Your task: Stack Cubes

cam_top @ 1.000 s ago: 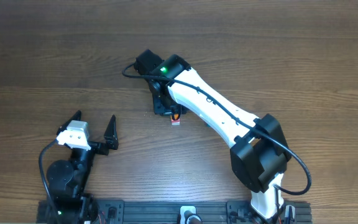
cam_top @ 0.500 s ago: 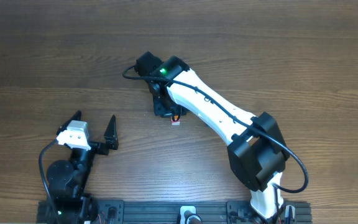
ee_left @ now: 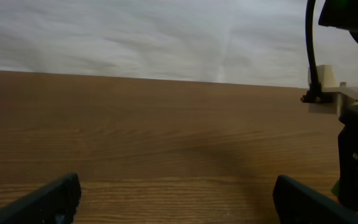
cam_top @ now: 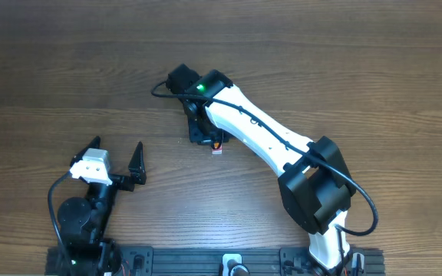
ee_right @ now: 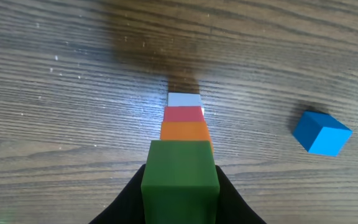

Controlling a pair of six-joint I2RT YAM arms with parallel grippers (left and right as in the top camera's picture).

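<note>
In the right wrist view a green cube (ee_right: pixel 180 180) sits between my right gripper's dark fingers (ee_right: pixel 128 200); the right gripper (ee_right: pixel 180 205) is shut on it. Directly beneath it stands a stack of an orange cube (ee_right: pixel 186 132), a red cube (ee_right: pixel 183 114) and a white cube (ee_right: pixel 184 99) at the bottom. Whether the green cube touches the orange one I cannot tell. A blue cube (ee_right: pixel 321 132) lies alone on the wood beside the stack. From above, the right gripper (cam_top: pixel 204 132) is at the table's middle, with the stack's edge (cam_top: pixel 216 149) peeking out. My left gripper (cam_top: pixel 115 157) rests open near its base.
The wooden table (cam_top: pixel 359 69) is bare around the stack and the blue cube. The right arm (cam_top: pixel 259 138) stretches diagonally from the bottom right to the centre. In the left wrist view the right arm's wrist (ee_left: pixel 353 155) and cable show at the edge.
The right arm's elbow has shifted slightly left; its gripper stays over the stack with the green cube. The left arm has not moved.
</note>
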